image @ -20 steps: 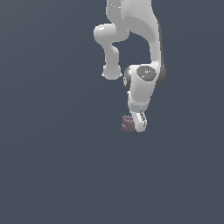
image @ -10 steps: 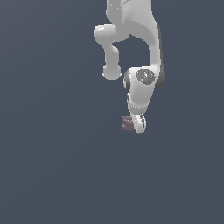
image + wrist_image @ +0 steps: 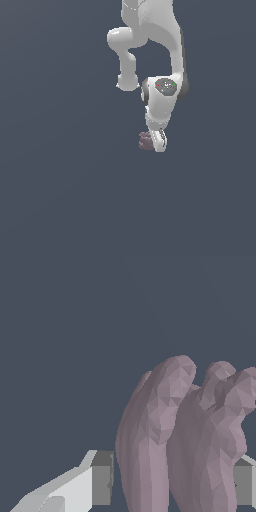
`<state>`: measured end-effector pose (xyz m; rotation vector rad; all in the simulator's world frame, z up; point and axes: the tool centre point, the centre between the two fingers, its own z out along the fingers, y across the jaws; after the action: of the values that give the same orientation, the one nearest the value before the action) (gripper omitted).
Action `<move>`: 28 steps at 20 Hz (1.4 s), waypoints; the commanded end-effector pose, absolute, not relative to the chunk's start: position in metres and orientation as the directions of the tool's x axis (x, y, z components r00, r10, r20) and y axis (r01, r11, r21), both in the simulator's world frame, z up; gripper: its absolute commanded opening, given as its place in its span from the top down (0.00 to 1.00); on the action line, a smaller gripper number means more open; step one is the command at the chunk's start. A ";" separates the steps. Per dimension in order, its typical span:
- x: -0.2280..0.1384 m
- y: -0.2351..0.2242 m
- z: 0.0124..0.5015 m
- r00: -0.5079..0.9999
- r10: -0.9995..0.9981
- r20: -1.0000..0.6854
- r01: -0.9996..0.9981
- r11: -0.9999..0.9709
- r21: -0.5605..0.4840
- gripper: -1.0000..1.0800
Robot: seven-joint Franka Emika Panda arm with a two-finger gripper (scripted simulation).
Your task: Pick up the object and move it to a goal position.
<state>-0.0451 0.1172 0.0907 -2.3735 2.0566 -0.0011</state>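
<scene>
Reaching down from the upper part of the exterior view, the white arm is seen bent at the elbow, with the gripper pointed downward over a plain dark blue-grey surface. The object, a small mauve-purple clump, is seen right at the fingertips, touching the gripper on the exterior view's left side and partly hidden behind it.

In the wrist view the object is shown large and close, as three or four rounded, ridged lobes standing up between the two fingers. One grey finger pad is seen just beside one flank of the clump, with a thin strip of dark ground visible between pad and lobe; the other pad lies against or very near the opposite flank, at the frame's edge. The jaws are thus set narrowly around the object, bracketing it on both sides, but whether it is actually pinched cannot be told. Whether the clump rests on the surface or is raised off it cannot be judged either.
</scene>
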 end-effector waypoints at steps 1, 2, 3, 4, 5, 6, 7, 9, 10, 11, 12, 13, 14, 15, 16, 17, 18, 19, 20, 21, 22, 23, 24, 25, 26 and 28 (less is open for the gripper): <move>-0.043 0.114 0.096 0.142 -0.990 0.000 -0.990 -0.142 -0.003 1.00; -0.042 0.111 0.099 0.142 -0.990 0.000 -0.990 -0.142 -0.003 1.00; -0.040 0.109 0.102 0.142 -0.990 0.000 -0.990 -0.142 -0.003 1.00; -0.038 0.106 0.107 0.142 -0.990 0.000 -0.990 -0.142 -0.003 1.00; -0.036 0.102 0.111 0.142 -0.990 0.000 -0.990 -0.142 -0.003 1.00; -0.034 0.099 0.116 0.142 -0.990 0.000 -0.990 -0.142 -0.003 1.00; -0.032 0.094 0.122 0.141 -0.990 0.000 -0.990 -0.141 -0.002 1.00; -0.026 0.085 0.135 0.141 -0.990 0.000 -0.990 -0.141 -0.002 1.00; -0.023 0.080 0.142 0.141 -0.990 0.000 -0.990 -0.141 -0.002 1.00; -0.020 0.074 0.149 0.141 -0.990 0.000 -0.990 -0.141 -0.002 1.00; -0.017 0.069 0.157 0.141 -0.990 0.000 -0.990 -0.141 -0.002 1.00; -0.014 0.063 0.165 0.141 -0.990 0.000 -0.990 -0.141 -0.002 1.00; -0.010 0.057 0.174 0.141 -0.990 0.000 -0.990 -0.141 -0.002 1.00; -0.006 0.050 0.182 0.141 -0.990 0.000 -0.990 -0.141 -0.001 1.00; -0.002 0.044 0.190 0.141 -0.990 0.000 -0.990 -0.141 -0.001 1.00; 0.001 0.038 0.199 0.141 -0.990 0.000 -0.990 -0.141 -0.001 1.00; 0.005 0.031 0.208 0.141 -0.990 0.000 -0.990 -0.141 -0.001 1.00; 0.009 0.025 0.217 0.141 -0.990 0.000 -0.990 -0.141 -0.001 1.00; 0.013 0.019 0.226 0.141 -0.990 0.000 -0.990 -0.141 -0.001 1.00; 0.017 0.012 0.235 0.141 -0.990 0.000 -0.990 -0.141 -0.001 1.00; 0.021 0.006 0.244 0.141 -0.990 0.000 -0.990 -0.141 -0.001 1.00; 0.025 0.000 0.252 0.142 -0.990 0.000 -0.990 -0.142 -0.001 1.00; 0.029 -0.006 0.260 0.142 -0.990 0.000 -0.990 -0.142 -0.001 1.00; 0.033 -0.012 0.268 0.142 -0.990 0.000 -0.990 -0.142 -0.001 1.00; 0.036 -0.017 0.275 0.142 -0.990 0.000 -0.990 -0.142 -0.001 1.00; 0.043 -0.027 0.289 0.142 -0.990 0.000 -0.990 -0.142 -0.001 1.00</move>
<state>0.0381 -0.0194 0.2779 -2.3718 2.0584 -0.0021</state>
